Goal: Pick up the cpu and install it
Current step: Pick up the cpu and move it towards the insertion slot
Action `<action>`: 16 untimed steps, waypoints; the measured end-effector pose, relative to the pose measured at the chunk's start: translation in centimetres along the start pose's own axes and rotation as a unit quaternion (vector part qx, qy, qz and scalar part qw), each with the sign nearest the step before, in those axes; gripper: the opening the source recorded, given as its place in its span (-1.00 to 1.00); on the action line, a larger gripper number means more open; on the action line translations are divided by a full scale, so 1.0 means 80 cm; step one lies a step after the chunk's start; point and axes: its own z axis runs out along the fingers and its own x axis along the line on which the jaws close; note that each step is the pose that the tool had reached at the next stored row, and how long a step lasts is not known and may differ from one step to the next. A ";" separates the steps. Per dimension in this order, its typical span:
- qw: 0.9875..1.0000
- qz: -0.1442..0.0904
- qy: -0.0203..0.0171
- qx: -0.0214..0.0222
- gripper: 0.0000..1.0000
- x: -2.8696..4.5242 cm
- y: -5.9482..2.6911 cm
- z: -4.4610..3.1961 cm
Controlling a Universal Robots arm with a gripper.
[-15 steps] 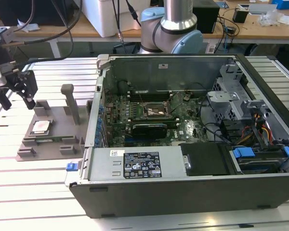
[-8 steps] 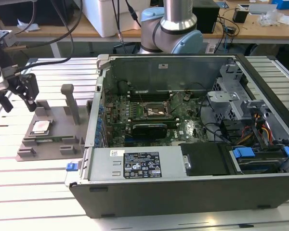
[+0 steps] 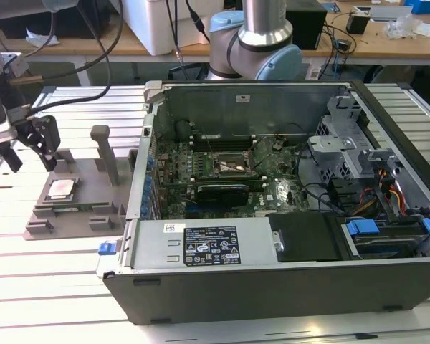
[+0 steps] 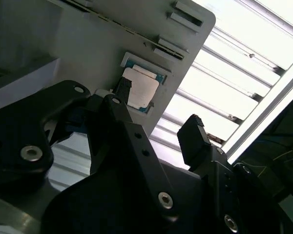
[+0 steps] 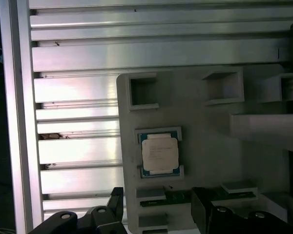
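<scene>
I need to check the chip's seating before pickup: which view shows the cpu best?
The first wrist view: the cpu lies face-on and unobstructed in the grey tray. The second wrist view shows it obliquely, one edge behind a black finger. In the exterior view it lies far off, at the exterior view's left.

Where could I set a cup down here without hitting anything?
The slatted table is bare in front of the grey tray, at the exterior view's lower left, beside the computer case. Crowded: the tray, holding the cpu with the open tool above it, and the case, packed with boards and cables.
</scene>
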 end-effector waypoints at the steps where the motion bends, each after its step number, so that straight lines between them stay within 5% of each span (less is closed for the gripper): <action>1: 1.000 0.000 0.000 0.000 0.33 0.0000 0.000 0.0026; 11: 1.000 -0.001 0.000 0.000 0.33 0.0005 0.008 0.0311; 14: 1.000 -0.027 -0.001 -0.001 0.33 0.0003 0.010 0.0365; 16: 0.998 -0.061 -0.002 -0.002 0.33 0.0005 0.010 0.0384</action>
